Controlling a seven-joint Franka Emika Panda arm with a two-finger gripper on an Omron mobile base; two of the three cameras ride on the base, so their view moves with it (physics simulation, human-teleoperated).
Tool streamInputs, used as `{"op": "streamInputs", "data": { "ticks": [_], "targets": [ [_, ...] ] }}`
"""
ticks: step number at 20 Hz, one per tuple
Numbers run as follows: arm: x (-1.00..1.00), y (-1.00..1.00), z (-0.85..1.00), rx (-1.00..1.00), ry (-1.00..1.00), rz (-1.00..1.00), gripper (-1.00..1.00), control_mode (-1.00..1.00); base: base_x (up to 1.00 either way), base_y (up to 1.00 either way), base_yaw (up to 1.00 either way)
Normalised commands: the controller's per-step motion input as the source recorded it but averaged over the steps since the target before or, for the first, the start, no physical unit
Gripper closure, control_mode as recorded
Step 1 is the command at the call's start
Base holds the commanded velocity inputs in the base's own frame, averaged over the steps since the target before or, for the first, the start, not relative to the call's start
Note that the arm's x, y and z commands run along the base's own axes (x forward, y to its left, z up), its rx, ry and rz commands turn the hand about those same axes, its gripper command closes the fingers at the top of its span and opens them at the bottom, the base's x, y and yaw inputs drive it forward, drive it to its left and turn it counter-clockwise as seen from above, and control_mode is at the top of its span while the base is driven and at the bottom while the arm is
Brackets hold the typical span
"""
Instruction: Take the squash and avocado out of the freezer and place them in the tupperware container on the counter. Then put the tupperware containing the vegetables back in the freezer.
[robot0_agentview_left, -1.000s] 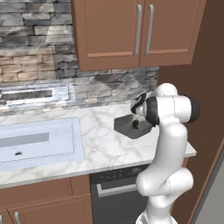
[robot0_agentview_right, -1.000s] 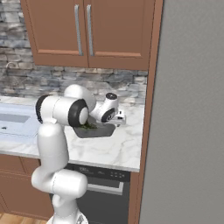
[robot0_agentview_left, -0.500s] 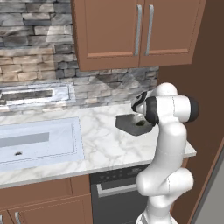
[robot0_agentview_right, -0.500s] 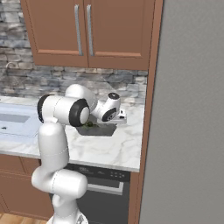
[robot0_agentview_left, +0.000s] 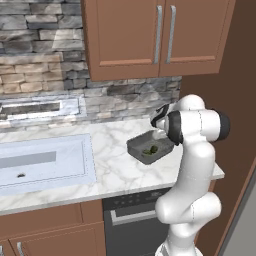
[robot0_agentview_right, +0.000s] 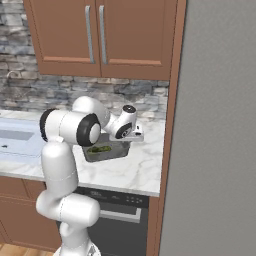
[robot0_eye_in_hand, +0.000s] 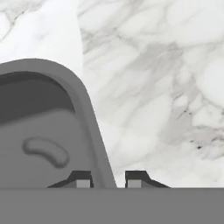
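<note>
Hand view: the hand (robot0_eye_in_hand: 108, 179) pinches the tupperware container (robot0_eye_in_hand: 39, 131) rim over the counter (robot0_eye_in_hand: 166, 78) (sink (robot0_agentview_left: 40, 162) well apart).

Brown wooden upper cabinets (robot0_agentview_left: 155, 37) with two vertical metal handles hang above a grey stone backsplash (robot0_agentview_left: 40, 65). Pale recessed sink (robot0_agentview_left: 42, 162) at left holds a small dark speck. Black appliance panel (robot0_agentview_left: 132, 207) sits below, flanked by brown lower cabinets (robot0_agentview_left: 50, 232).

counter (robot0_agentview_left: 115, 170) bare leftward, freezer (robot0_agentview_right: 215, 130) walling right
</note>
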Motion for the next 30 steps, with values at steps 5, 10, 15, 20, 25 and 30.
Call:
{"op": "streamInputs", "data": {
  "ticks": [5,10,15,20,25,30],
  "targets": [
    [-0.36,0.04,0.26,0.07,0.0,-0.22,1.0,-1.0,0.0,0.0,0.0],
    [-0.3,0.06,0.44,0.07,0.0,-0.28,1.0,-1.0,0.0,0.0,0.0],
    [-0.33,0.16,0.59,0.12,0.0,-0.29,1.0,-1.0,0.0,0.0,0.0],
    [-0.48,0.16,0.68,0.12,0.0,-0.16,1.0,-1.0,0.0,0.0,0.0],
    [-0.91,0.0,0.73,0.09,0.05,0.0,1.0,-1.0,0.0,0.0,0.0],
    [-0.84,0.07,0.75,0.09,0.09,0.0,1.0,-1.0,0.0,0.0,0.0]
  ]
}}
